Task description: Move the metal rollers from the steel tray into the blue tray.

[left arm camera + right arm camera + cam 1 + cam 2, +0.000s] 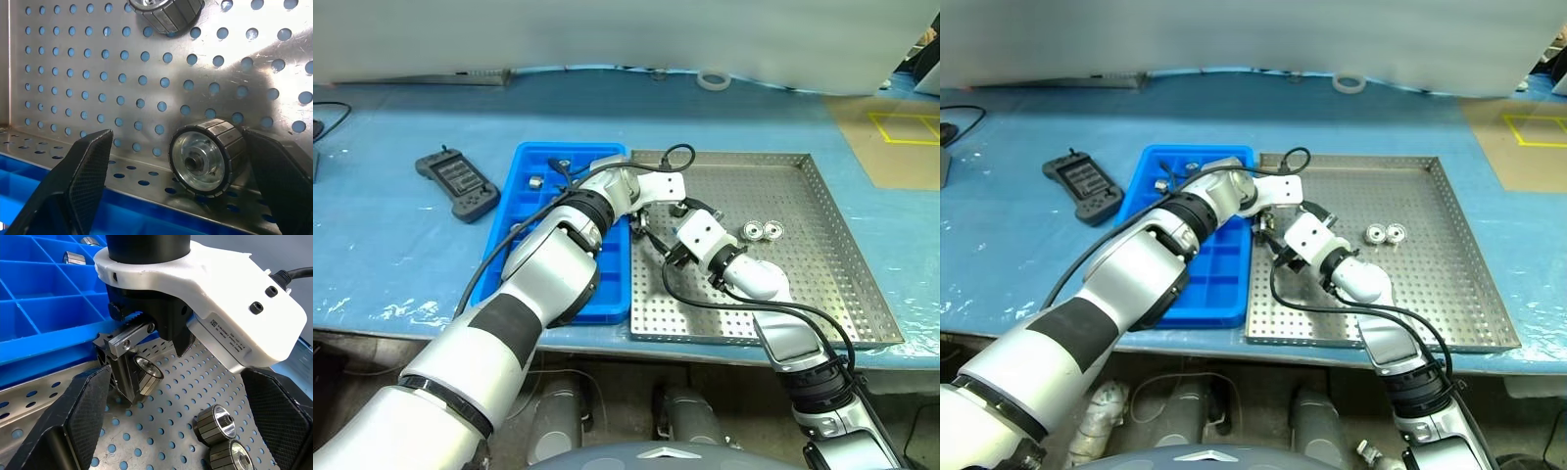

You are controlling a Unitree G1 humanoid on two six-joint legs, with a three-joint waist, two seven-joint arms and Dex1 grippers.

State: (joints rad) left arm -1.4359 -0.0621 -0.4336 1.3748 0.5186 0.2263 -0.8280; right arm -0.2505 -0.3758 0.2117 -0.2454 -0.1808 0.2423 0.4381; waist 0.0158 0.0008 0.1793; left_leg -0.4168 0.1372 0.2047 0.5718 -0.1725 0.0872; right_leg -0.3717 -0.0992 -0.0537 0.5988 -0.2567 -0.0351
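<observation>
— Where are the metal rollers (764,229) sitting right now?

— Two are lying side by side out on the steel tray (822,264), touching each other, toward its middle. A third roller (205,157) is lying near the tray's left rim, just beside the blue tray (524,162). A few more are already resting in the blue tray's far compartments (75,257).

— And the third one, is anything gripping it?

— No. The left gripper (134,377) is pointing down over it with its fingers (80,181) standing wide apart, the roller lying between them and close against one finger. I can't tell whether it is actually touching that pad.

— What about the other arm?

— The right gripper (671,245) is hovering just beside the left one over the steel tray, its fingers (80,416) spread wide too and holding nothing.

— Anything else lying around?

— A dark handheld controller (458,183) is lying on the blue-covered counter (382,245), left of the blue tray, and a white tape ring (713,79) is sitting at the far edge.
</observation>
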